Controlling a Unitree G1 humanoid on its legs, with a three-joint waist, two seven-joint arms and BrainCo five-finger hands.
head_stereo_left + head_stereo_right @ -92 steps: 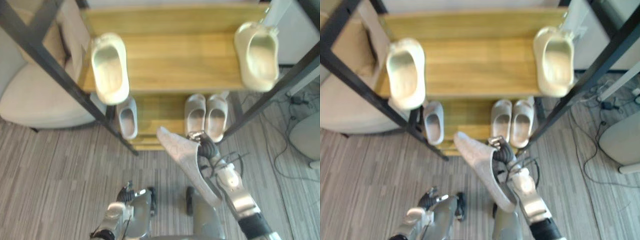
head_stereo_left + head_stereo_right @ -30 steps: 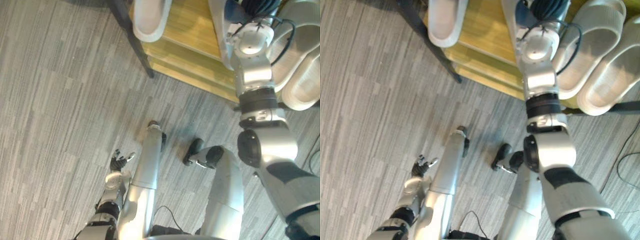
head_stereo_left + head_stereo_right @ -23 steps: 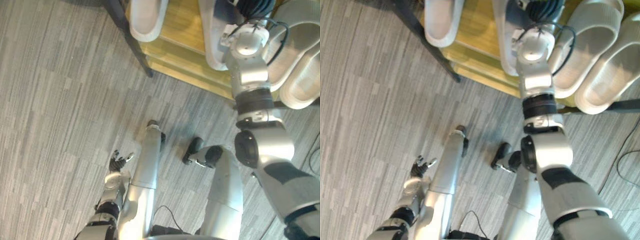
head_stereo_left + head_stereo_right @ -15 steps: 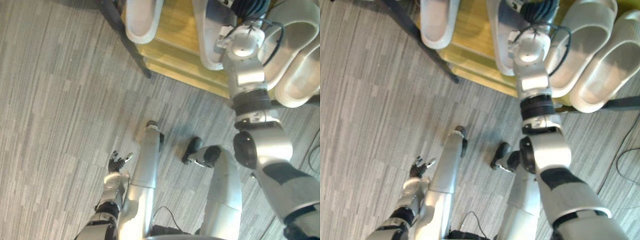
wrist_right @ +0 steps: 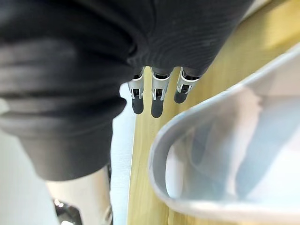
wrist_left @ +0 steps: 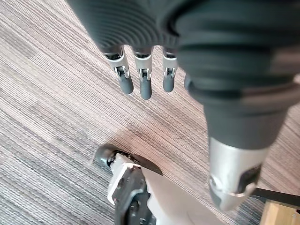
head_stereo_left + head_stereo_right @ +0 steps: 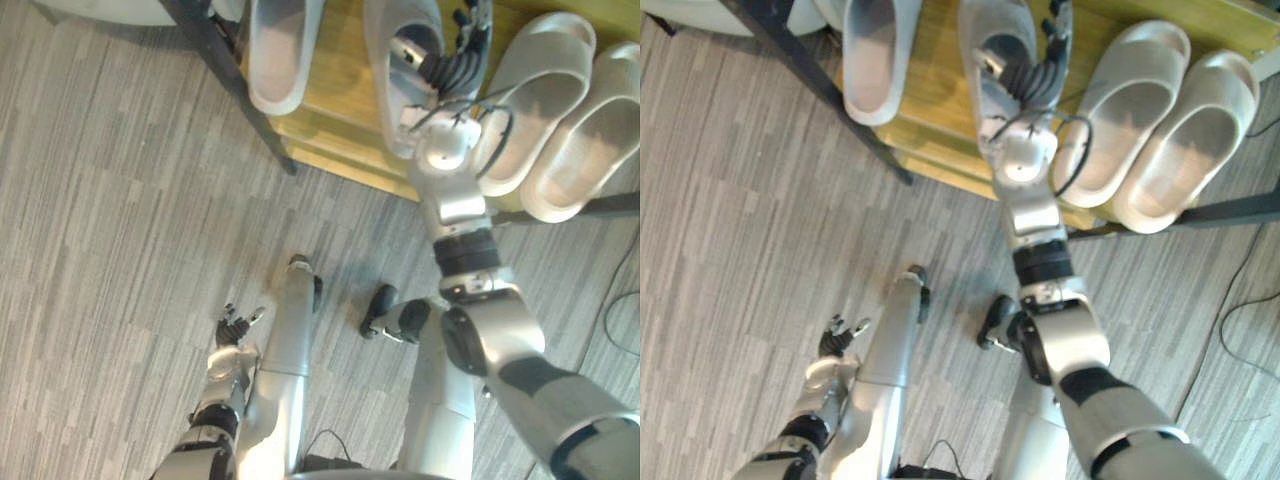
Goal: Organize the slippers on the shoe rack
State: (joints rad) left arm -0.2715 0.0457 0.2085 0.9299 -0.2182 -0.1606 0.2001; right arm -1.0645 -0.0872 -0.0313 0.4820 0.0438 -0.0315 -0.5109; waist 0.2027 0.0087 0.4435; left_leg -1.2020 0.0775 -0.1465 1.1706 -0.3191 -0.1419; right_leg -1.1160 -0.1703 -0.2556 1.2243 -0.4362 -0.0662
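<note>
Grey slipper (image 7: 388, 100) lies on shelf (image 7: 340, 95), just beside right robot hand (image 7: 450, 66).

Slippers: four in all; grey slippers (image 7: 280, 50): two; cream slippers (image 7: 530, 110): two, side by side; rack (image 7: 335, 150): one, with one wood shelf in sight; hands: two, left hand (image 7: 235, 328) and right hand (image 7: 450, 68).

1. The shoe rack (image 7: 345, 60) is yellow grained wood, black-framed.
2. On it, the grey slippers (image 7: 280, 50) are pale; the cream pair (image 7: 530, 100) is off-white.
3. Before it, the floor (image 7: 120, 250) is grey, streaked.
4. Over it, my right hand (image 7: 450, 70) is dark, ribbed, with silver fingers.
</note>
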